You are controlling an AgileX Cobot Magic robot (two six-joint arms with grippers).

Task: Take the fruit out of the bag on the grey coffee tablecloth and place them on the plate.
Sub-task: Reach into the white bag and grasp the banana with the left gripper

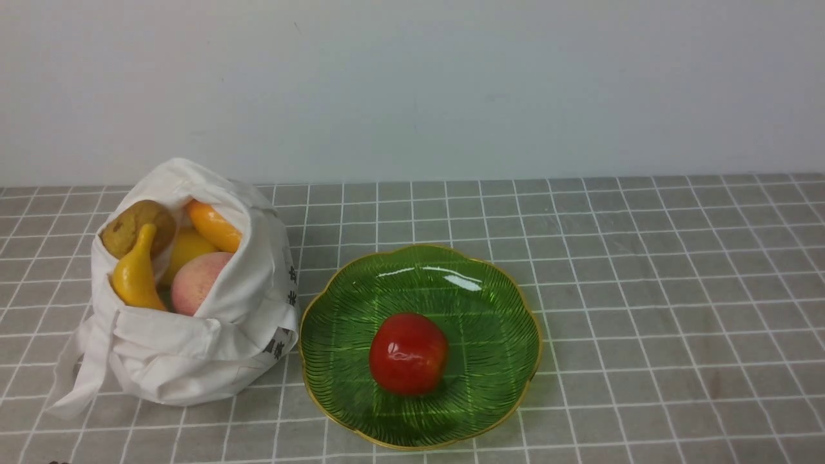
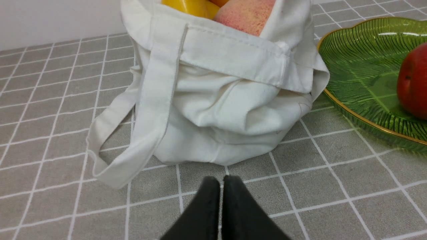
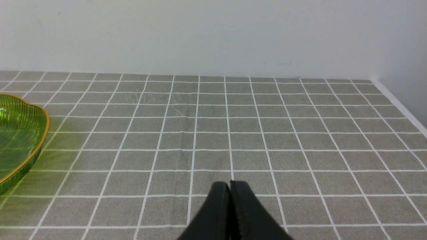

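The white cloth bag (image 1: pixel 193 335) stands at the left on the grey checked tablecloth (image 1: pixel 644 290), mouth open. In it lie a yellow banana (image 1: pixel 135 274), a brownish pear-like fruit (image 1: pixel 137 225), a pink peach (image 1: pixel 196 280), an orange piece (image 1: pixel 214 225) and a yellow piece (image 1: pixel 187 248). The green glass plate (image 1: pixel 477 290) sits to its right and holds a red apple-like fruit (image 1: pixel 408 354). My left gripper (image 2: pixel 221 181) is shut and empty, low over the cloth just before the bag (image 2: pixel 227 100). My right gripper (image 3: pixel 230 185) is shut and empty over bare cloth, right of the plate (image 3: pixel 20 133).
A pale wall (image 1: pixel 412 84) closes the far side of the table. The bag's strap handle (image 2: pixel 140 133) droops onto the cloth near my left gripper. The table's right edge (image 3: pixel 400 103) shows in the right wrist view.
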